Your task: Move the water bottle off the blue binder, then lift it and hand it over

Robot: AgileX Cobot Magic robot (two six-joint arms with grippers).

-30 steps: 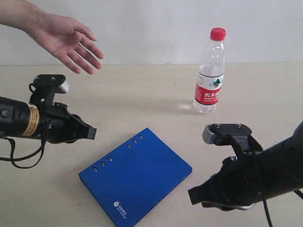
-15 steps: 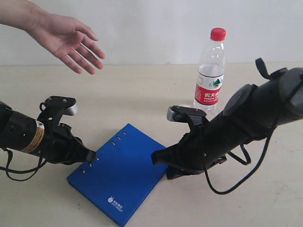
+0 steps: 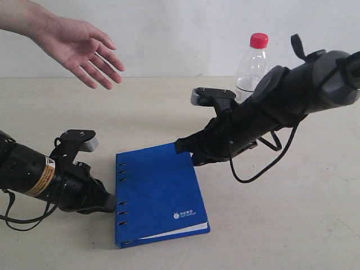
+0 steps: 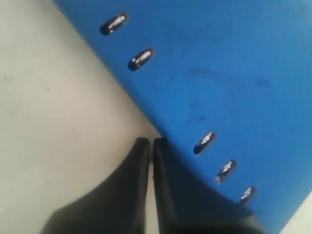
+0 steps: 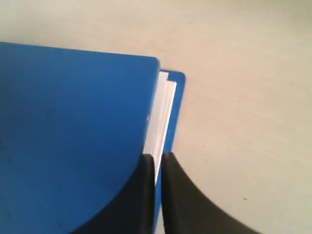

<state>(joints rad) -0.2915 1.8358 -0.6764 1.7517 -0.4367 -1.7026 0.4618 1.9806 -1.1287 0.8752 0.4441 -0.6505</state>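
the blue binder (image 3: 157, 191) lies flat on the counter (image 3: 315, 214), close to its near edge and about mid-width. its slots (image 4: 141, 58) face the left gripper (image 3: 110, 202). the water bottle (image 3: 250, 67) stands upright off the binder, well apart toward the far edge, partly hidden by the right arm. left gripper: jaws closed on nothing, tips against the spine edge. right gripper (image 3: 184, 147): jaws closed on nothing, tips at the binder's far page-side corner. a person's hand (image 3: 84, 50) is held open above the counter's far left.

assessment: bottle step complete; lift of the binder not yet done. closed jaws cannot take a flat cover. one gripper should likely open and slip a finger under the page-side edge, while the other braces the spine against sliding.

the right wrist view and the exterior view show the white pages (image 5: 161, 112) between the covers. only the left wrist view confirms contact at the spine. only the exterior view shows the bottle and the hand.
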